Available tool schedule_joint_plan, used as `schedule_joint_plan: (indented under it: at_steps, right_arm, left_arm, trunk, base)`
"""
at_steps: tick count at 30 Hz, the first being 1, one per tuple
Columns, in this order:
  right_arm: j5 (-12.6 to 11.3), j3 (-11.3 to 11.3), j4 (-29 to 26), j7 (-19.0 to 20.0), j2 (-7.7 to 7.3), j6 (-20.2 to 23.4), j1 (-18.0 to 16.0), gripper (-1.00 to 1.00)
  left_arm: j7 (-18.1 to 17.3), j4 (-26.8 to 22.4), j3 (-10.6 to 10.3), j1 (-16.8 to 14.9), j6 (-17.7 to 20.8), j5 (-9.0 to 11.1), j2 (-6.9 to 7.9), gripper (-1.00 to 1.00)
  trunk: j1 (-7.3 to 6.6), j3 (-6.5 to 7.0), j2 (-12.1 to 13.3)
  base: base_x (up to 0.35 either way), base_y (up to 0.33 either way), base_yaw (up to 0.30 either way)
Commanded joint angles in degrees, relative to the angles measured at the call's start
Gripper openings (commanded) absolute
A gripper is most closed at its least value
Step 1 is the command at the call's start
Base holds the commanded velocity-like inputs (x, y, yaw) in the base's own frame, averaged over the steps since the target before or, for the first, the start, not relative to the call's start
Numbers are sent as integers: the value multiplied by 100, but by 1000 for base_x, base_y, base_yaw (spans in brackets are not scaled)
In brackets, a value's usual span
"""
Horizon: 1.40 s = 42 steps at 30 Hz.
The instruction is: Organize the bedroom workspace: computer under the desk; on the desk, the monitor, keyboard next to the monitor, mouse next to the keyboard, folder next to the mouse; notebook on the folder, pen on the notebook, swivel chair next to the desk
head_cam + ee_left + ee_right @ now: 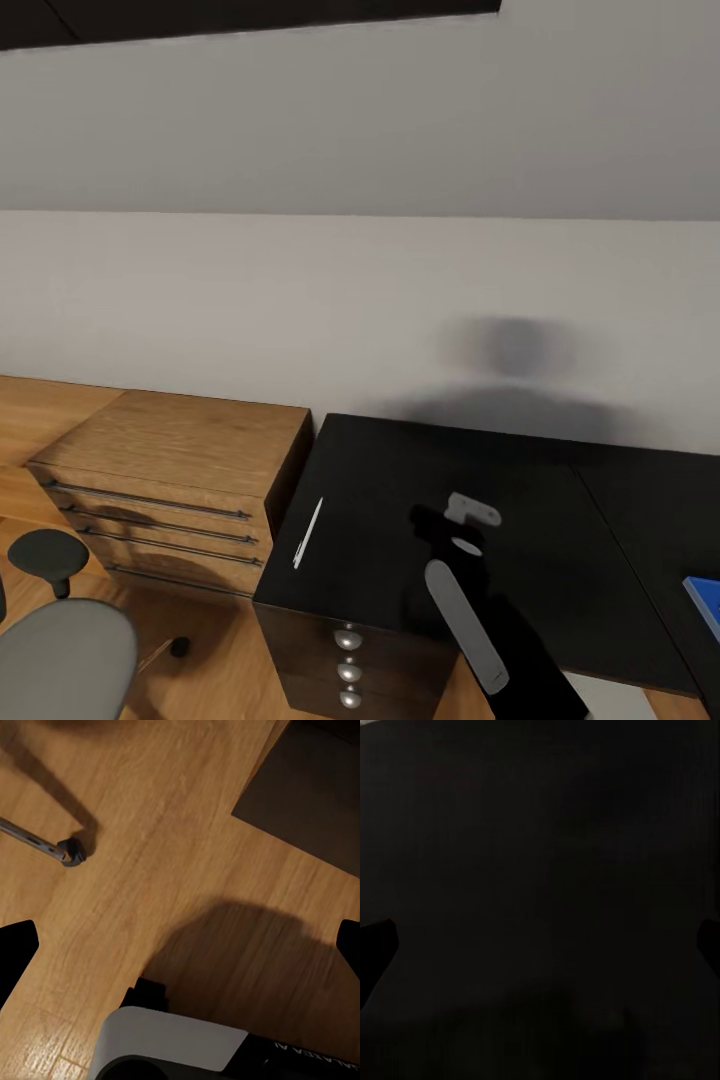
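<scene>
Your right gripper [540, 945] hangs spread over the desk [400, 470]; the pen [307, 534] lies well left of it.

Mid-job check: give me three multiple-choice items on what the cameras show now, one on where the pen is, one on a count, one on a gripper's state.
1. Where does the pen lie?
A. on the desk near its left edge
B. on the wooden dresser
C. on the floor

2. How many silver knobs show on the desk's front?
A. one
B. three
C. five

3. What is the left gripper doing?
A. shut on the pen
B. shut on a folder
C. open over the wooden floor

Key: 1 A, the white stick rests on the black top. 2 B, three knobs stacked vertically. 3 C, its fingertips stand far apart with nothing between.
</scene>
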Motion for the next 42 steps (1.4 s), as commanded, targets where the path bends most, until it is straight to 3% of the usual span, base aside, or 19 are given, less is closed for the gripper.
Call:
schedule_joint_plan:
  at_steps: [1,6,9,10,18,20,36,42]
  right_arm:
    - [-24,7,-19,-61,12,19,-6,100]
    - [-21,135,-88,-147,62,79,-6,100]
    - [-21,337,-123,-347,72,176,-6,100]
    - [-21,584,-142,-593,74,202,-6,100]
    - [-28,943,-171,-700,96,211,-6,100]
    - [-24,1139,-170,-703,108,207,-6,100]
    - [2,1590,-140,-693,114,210,-6,100]
    - [28,1891,-139,-697,89,190,-6,100]
  left_arm:
    - [12,2,2,-3,-18,31,-2,100]
    - [12,2,0,-4,-24,33,-2,100]
    - [12,2,-4,-1,-30,30,-6,100]
    - [12,2,-6,-2,-33,24,-10,100]
    - [9,2,-6,-2,-34,17,-12,100]
    - [9,1,-6,0,-34,16,-13,100]
    - [5,2,-12,-2,-26,13,-31,100]
    - [-4,2,-14,-4,-33,13,-36,100]
  trunk:
    - [0,-6,-4]
    - [0,-6,-4]
    - [0,-6,-4]
    - [0,-6,-4]
    - [0,-6,-4]
    - [0,-6,-4]
    - [0,-30,-4]
    - [0,-35,-4]
  base:
    - [0,0,0]
    - [0,0,0]
    - [0,0,0]
    - [0,0,0]
    - [0,0,51]
    - [0,0,211]
    - [0,0,253]
    - [0,0,58]
